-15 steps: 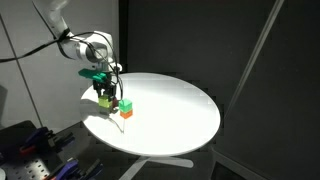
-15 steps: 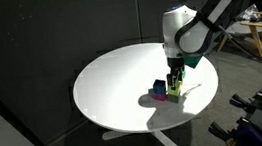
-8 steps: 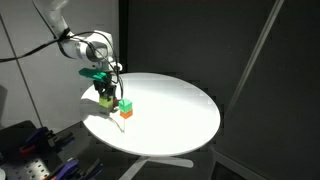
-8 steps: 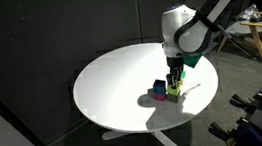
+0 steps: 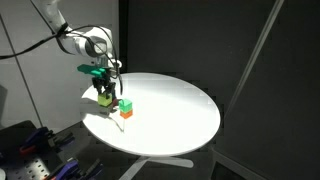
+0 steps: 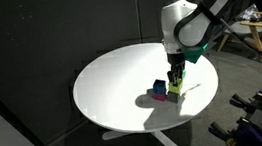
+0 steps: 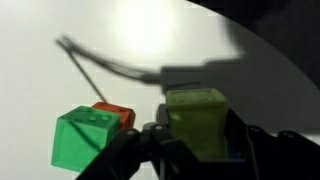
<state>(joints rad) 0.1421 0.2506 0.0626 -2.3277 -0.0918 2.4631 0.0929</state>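
The gripper [image 7: 197, 142] is clamped on a yellow-green block [image 7: 195, 108] low over the white worktop [image 7: 60, 60], with a green cube [image 7: 85, 140] and an orange block [image 7: 116, 114] just beside it.

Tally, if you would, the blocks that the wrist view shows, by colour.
Green block: 1
Orange-red block: 1
Olive-yellow block, between the fingers: 1
Total: 3
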